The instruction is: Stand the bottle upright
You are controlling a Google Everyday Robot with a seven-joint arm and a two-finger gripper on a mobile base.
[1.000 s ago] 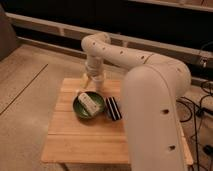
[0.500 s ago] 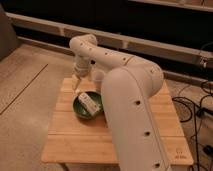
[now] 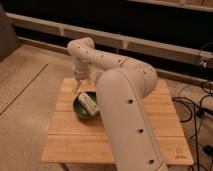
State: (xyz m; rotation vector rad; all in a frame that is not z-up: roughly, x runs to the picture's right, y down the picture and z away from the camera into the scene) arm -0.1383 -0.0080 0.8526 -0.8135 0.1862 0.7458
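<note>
The bottle (image 3: 90, 102), pale cream-white and oblong, lies on its side in the green bowl (image 3: 80, 108) on the wooden table (image 3: 75, 135). My gripper (image 3: 78, 86) hangs fingers-down just above the bowl's far left rim, a little behind and to the left of the bottle. It holds nothing that I can see. My white arm (image 3: 125, 110) sweeps across the middle of the view and hides the table's centre right.
The table's left edge (image 3: 54, 117) and front edge (image 3: 75, 160) drop to the floor. Black cables (image 3: 197, 107) lie on the floor at the right. A dark wall with a pale ledge (image 3: 45, 25) runs along the back.
The arm has swung left and closer to the camera, and the gripper has moved left to the bowl's far left rim. The arm now hides the striped block beside the bowl.
</note>
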